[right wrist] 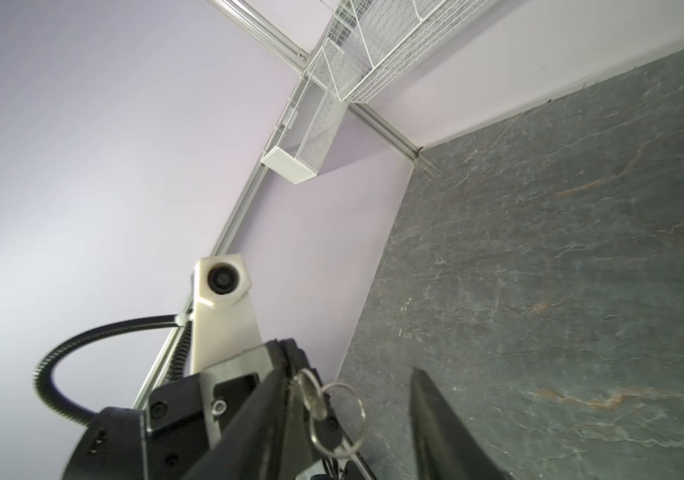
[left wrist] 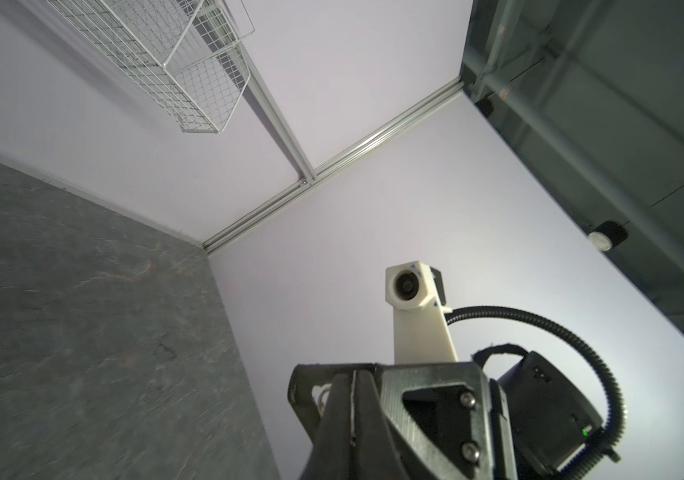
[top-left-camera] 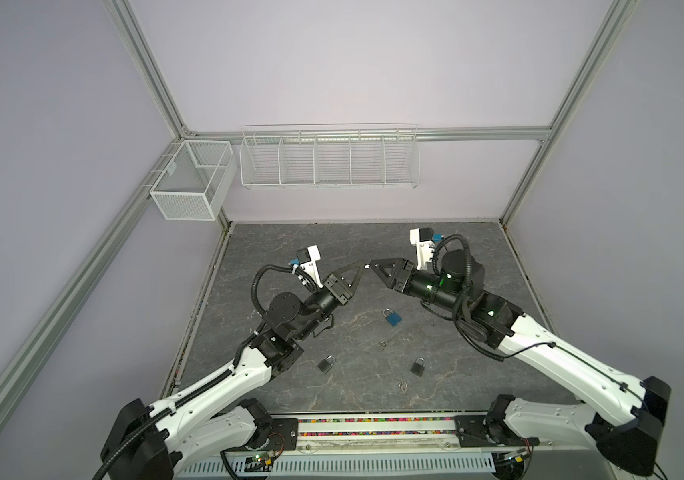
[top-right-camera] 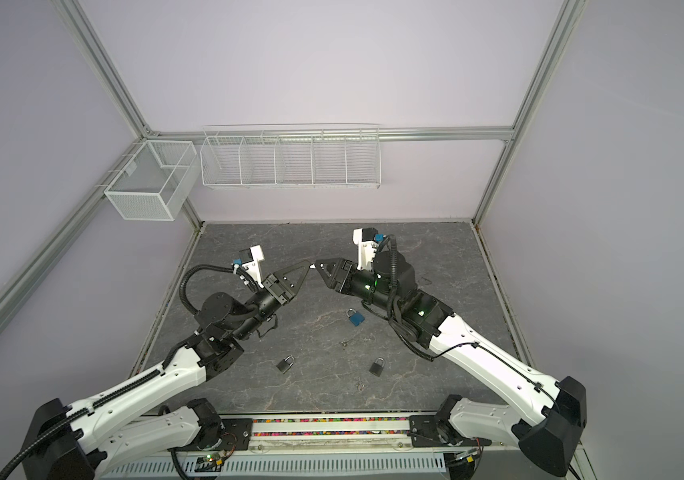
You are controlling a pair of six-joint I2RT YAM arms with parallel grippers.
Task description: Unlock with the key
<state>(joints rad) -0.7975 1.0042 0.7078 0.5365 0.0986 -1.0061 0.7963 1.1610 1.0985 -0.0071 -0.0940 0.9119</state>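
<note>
We see the left gripper [top-left-camera: 361, 263] clamped on the key [right wrist: 317, 400] (its ring dangling), raised over the table [top-left-camera: 273, 241]. Tip to tip with it, the right gripper [top-left-camera: 374, 263] has its jaws apart. The blue padlock [top-left-camera: 392, 317] lies on the table below them.

Key aloft, padlock down.
Silver ringed key [right wrist: 317, 399] pinched in left pincer [top-left-camera: 364, 263]; blue padlock [top-left-camera: 393, 318] flat on bench [top-left-camera: 352, 399].

Shiny metal key [right wrist: 316, 401], matt stone-look tabletop [right wrist: 539, 291]
</note>
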